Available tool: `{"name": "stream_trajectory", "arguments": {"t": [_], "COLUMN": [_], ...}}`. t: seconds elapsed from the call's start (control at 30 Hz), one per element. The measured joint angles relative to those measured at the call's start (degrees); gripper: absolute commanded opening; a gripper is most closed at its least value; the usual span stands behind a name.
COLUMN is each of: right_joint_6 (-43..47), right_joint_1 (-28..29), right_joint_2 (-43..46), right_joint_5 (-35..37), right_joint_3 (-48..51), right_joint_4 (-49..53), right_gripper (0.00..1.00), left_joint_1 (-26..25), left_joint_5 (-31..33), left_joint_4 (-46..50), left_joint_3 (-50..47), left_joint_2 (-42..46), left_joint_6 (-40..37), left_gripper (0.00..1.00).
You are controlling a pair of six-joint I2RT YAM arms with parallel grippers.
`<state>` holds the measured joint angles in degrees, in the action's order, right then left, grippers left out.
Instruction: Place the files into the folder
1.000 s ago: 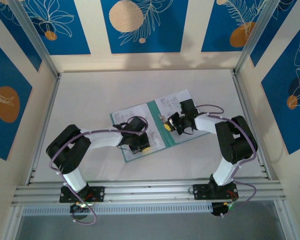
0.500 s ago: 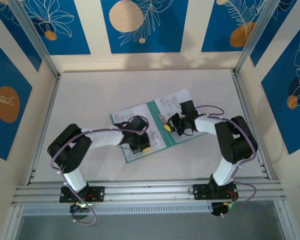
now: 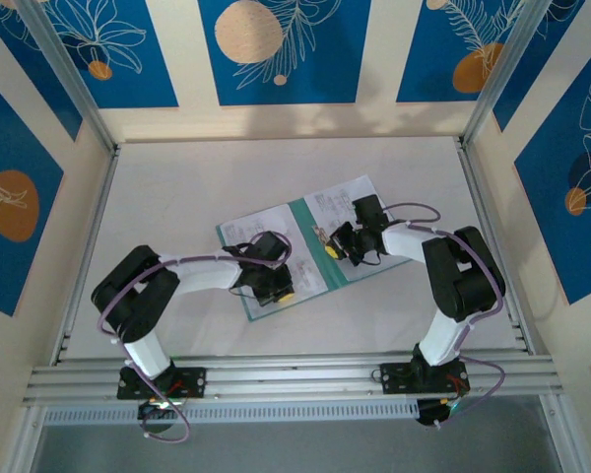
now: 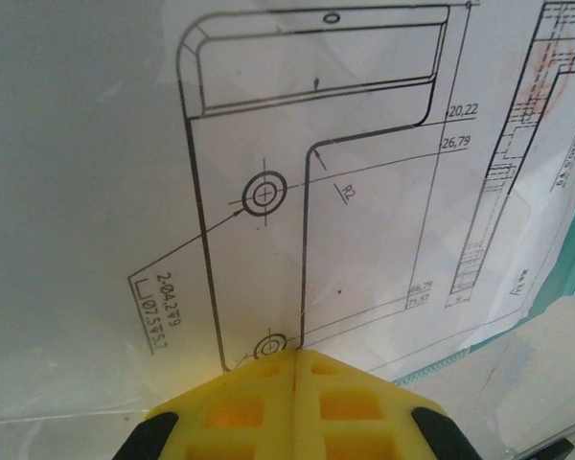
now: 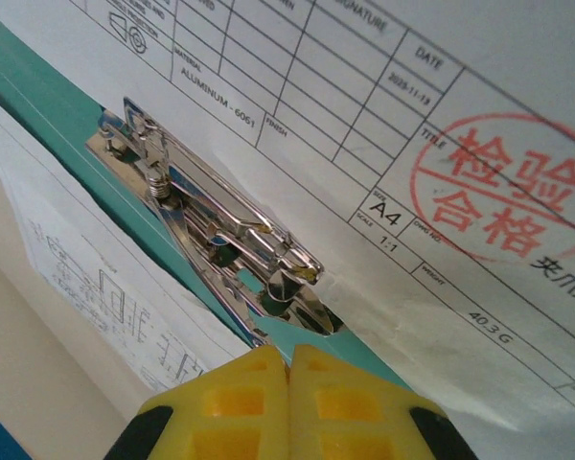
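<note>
With fingers shut tight, my right hand [image 5: 289, 369] sits just short of the metal clip [image 5: 211, 230], which runs up-left along the open folder's [image 5: 38, 91] spine, while my equally closed left hand [image 4: 295, 369] rests on the files [image 4: 316, 192] inside.

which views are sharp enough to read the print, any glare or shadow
Left wrist: the drawing on the sheet is crisp, shaded grey toward frame left. Right wrist: table text and red stamp legible, bright glints on the metal clip. Top external: print on the files too small to read.
</note>
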<state>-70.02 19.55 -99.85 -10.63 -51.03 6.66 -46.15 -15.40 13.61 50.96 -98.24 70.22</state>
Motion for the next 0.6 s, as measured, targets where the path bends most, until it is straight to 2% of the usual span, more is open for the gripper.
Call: {"name": "stream_trajectory", "arguments": {"t": [0.6], "right_joint_6": [1.9], "right_joint_1": [1.6], "right_joint_2": [-2.4], "right_joint_5": [3.1], "right_joint_3": [-5.2], "right_joint_4": [6.5], "right_gripper": [0.0], "left_joint_1": [0.0], "left_joint_5": [0.4], "left_joint_4": [-0.2], "left_joint_3": [-0.3], "left_joint_2": [0.3], "left_joint_6": [0.0], "left_gripper": [0.0]}}
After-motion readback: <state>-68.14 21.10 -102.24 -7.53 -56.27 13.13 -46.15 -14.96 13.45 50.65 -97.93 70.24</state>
